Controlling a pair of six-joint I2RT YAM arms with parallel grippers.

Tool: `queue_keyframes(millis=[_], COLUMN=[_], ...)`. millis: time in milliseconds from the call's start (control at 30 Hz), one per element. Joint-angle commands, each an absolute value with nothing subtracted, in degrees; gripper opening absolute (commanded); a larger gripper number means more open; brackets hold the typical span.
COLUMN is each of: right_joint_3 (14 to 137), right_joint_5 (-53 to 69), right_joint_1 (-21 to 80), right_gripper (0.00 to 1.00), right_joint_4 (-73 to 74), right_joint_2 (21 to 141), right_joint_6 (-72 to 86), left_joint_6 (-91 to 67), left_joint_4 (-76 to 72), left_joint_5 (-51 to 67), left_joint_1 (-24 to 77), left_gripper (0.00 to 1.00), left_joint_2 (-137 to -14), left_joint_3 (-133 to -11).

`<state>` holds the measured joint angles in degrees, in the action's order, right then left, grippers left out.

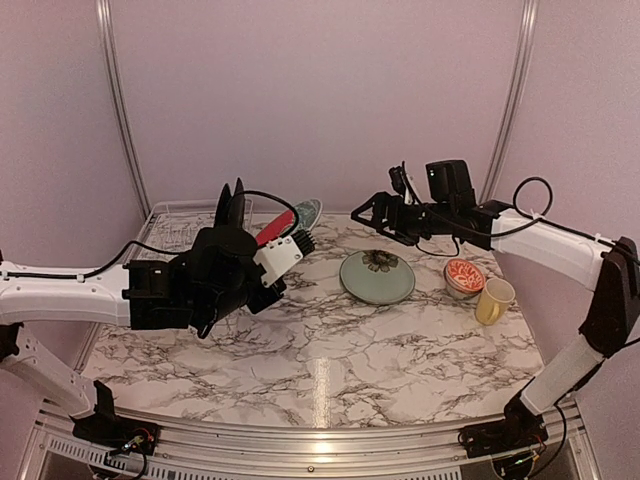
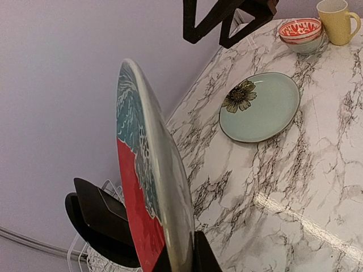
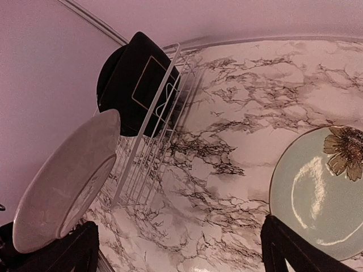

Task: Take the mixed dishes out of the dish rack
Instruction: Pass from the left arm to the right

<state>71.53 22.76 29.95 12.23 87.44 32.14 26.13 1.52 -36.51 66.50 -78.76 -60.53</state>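
Left fingers (image 2: 203, 255) clamp the red plate (image 2: 139, 187) on edge beside the dish rack (image 3: 142, 170); right fingers (image 3: 295, 249) spread apart.

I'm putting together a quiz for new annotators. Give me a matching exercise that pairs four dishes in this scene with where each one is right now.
Things
1. red plate with teal leaves
2. pale green plate with a flower
3. black plates
4. yellow mug

Places
A. upright in the dish rack
B. lying flat on the marble table
C. clamped on edge in the left gripper
D. standing next to the stacked bowls

Pairs: 1-C, 2-B, 3-A, 4-D
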Motion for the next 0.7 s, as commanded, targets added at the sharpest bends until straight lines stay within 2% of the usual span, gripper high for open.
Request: queue_keyframes(millis=[0,467,567,667], right_joint_3=[73.9,70.7,70.8,71.0], right_joint_5=[28.8,32.4,32.0,31.8], right_joint_1=[30.5,33.7,35.0,36.2], right_gripper=[0.96,0.94,0.90,0.79], right_joint_4=[6.4,2.9,2.7,2.6], right_joint_2=[89.7,95.7,97.3,99.2], right_joint_6=[37.5,43.0,43.6,44.3], left_joint_6=[31.2,34.4,34.6,35.1], left_joint_4=[-8.1,-8.4,-8.7,-9.1], left_joint_5=[-42.8,-46.8,-47.3,-47.9], left_joint_1=[68.2,71.3,71.8,72.4], left_gripper=[0.00,0.00,0.00,0.00], left_joint_2=[-81.3,-90.4,-91.3,-92.0], left_joint_3=[-61.3,-62.7,-62.7,-62.5])
